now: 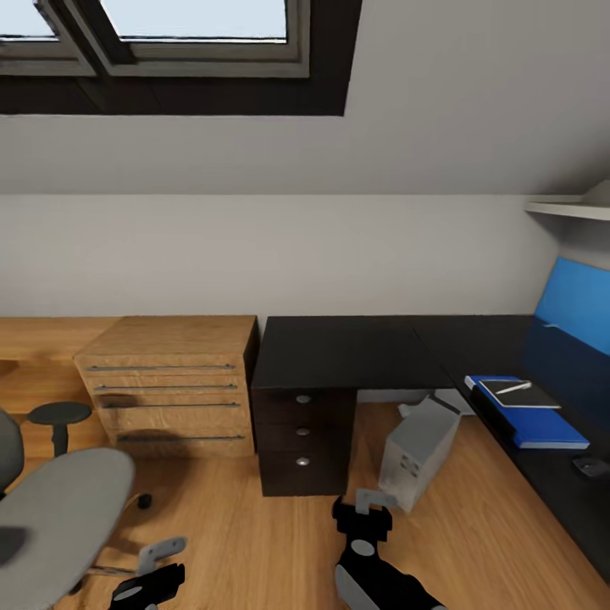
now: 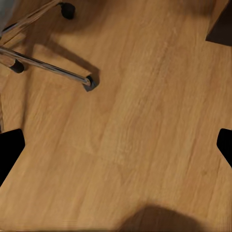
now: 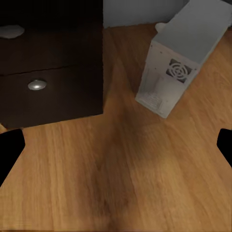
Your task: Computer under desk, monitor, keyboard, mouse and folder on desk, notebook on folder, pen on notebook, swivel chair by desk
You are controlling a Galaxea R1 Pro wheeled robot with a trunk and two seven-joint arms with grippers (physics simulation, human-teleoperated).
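Note:
The black desk (image 1: 339, 347) runs along the wall and down the right side. A blue folder (image 1: 551, 434) lies on its right wing, with a black notebook (image 1: 525, 398) and a white pen (image 1: 514, 388) on top. A small dark object (image 1: 590, 464), perhaps the mouse, lies nearer on the desk. The blue monitor screen (image 1: 578, 312) stands at the right edge. The grey computer tower (image 1: 419, 453) (image 3: 183, 58) stands tilted on the floor beside the desk drawers (image 1: 303, 432) (image 3: 48, 63). The grey swivel chair (image 1: 59, 504) is at lower left. My left gripper (image 1: 151, 574) (image 2: 116, 150) and right gripper (image 1: 366, 508) (image 3: 116, 154) hang open over the floor.
A wooden drawer chest (image 1: 169, 385) stands left of the desk, with the swivel chair's dark armrest (image 1: 58, 415) in front of it. The chair's chrome legs (image 2: 48, 67) and a caster (image 2: 89, 83) lie close to my left gripper. A white shelf (image 1: 572, 206) projects at upper right.

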